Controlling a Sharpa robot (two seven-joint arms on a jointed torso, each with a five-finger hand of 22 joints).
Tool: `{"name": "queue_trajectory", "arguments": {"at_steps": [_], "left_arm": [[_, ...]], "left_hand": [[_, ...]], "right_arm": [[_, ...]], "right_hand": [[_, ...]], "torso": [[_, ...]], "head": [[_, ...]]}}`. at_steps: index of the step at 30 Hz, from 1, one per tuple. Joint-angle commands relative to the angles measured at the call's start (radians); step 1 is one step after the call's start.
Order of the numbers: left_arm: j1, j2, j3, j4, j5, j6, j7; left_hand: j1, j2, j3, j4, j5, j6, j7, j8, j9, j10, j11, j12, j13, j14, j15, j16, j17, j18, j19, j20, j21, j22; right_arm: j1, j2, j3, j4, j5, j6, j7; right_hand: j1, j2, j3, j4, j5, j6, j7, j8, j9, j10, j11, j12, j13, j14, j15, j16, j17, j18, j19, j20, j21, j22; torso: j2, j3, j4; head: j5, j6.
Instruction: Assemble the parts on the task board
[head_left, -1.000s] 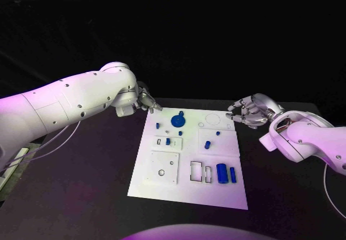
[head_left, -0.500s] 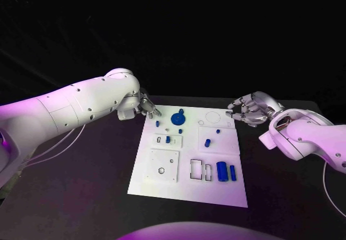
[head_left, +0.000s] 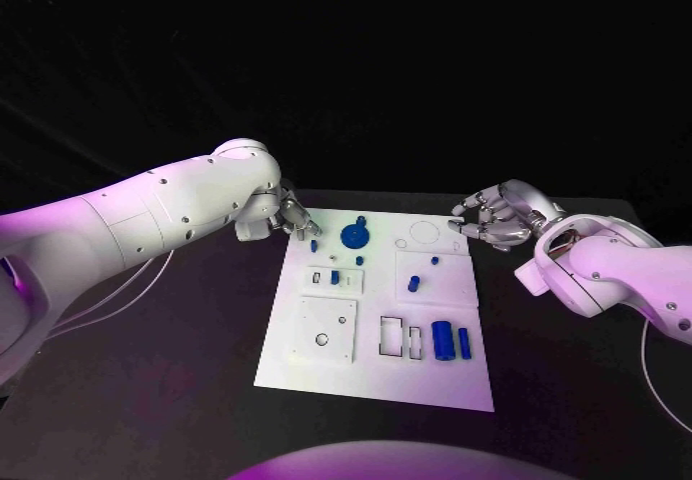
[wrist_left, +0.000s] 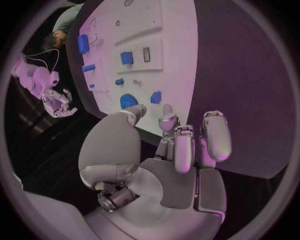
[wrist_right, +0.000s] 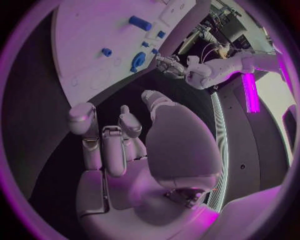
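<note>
L hand (head_left: 294, 215) near board (head_left: 325, 370) far-left corner; black table (head_left: 173, 380) around.

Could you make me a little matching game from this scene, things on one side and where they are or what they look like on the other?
Things:
1. left hand
2. right hand
3. task board
4. large round part

Descriptions:
A. white plate in the middle of the table
B. blue, on the board's far end
C. empty, by the board's far left corner
D. empty, off the board's far right corner

Pairs: 1-C, 2-D, 3-A, 4-B
</note>
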Motion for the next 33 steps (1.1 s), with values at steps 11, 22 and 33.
{"name": "queue_trajectory", "arguments": {"at_steps": [11, 22, 33], "left_arm": [[-0.016, 0.015, -0.001, -0.009, 0.023, 0.009, 0.034], [-0.017, 0.018, -0.001, -0.015, 0.027, 0.010, 0.034], [-0.017, 0.021, -0.001, -0.023, 0.034, 0.024, 0.031]], "left_hand": [[0.019, 0.006, -0.001, -0.002, -0.002, 0.009, 0.000, -0.002, -0.002, -0.005, -0.001, 0.003, 0.004, 0.108, 0.007, 0.006, 0.264, -0.012, 0.000, 0.006, -0.004, 0.120], [0.036, 0.012, 0.000, -0.003, -0.004, 0.014, -0.001, 0.000, -0.003, -0.009, -0.002, 0.002, -0.001, 0.108, 0.007, 0.006, 0.264, -0.011, -0.001, 0.006, -0.006, 0.120], [0.094, 0.040, 0.021, -0.003, -0.058, 0.027, -0.008, 0.014, -0.001, -0.014, -0.007, 0.005, 0.000, 0.108, 0.003, 0.006, 0.264, -0.011, -0.001, 0.004, -0.008, 0.124]], "right_arm": [[-0.001, 0.002, 0.000, 0.000, -0.002, 0.004, 0.007], [-0.001, 0.005, 0.000, -0.003, -0.002, 0.006, 0.007], [-0.001, 0.006, 0.000, -0.003, -0.001, 0.007, 0.007]], "right_hand": [[-0.011, 0.002, 0.006, -0.002, 0.004, -0.003, -0.002, 0.003, 0.001, -0.001, 0.003, -0.006, -0.001, 0.055, -0.006, -0.002, 0.081, 0.010, 0.004, -0.001, -0.006, -0.001], [-0.011, 0.003, 0.010, -0.003, 0.005, -0.003, -0.002, 0.004, 0.002, 0.000, 0.002, -0.004, -0.001, 0.055, -0.006, -0.002, 0.081, 0.010, 0.005, -0.001, -0.006, 0.000], [-0.011, 0.003, 0.010, -0.003, 0.005, -0.003, -0.002, 0.004, 0.002, 0.000, 0.002, -0.004, -0.001, 0.055, -0.006, -0.002, 0.081, 0.010, 0.005, -0.001, -0.006, 0.000]], "torso": [[0.001, 0.0005, -0.0004], [-0.001, 0.0019, 0.0009], [0.000, 0.0012, -0.0002]], "head": [[0.001, -0.002], [0.000, -0.005], [0.000, -0.005]]}}
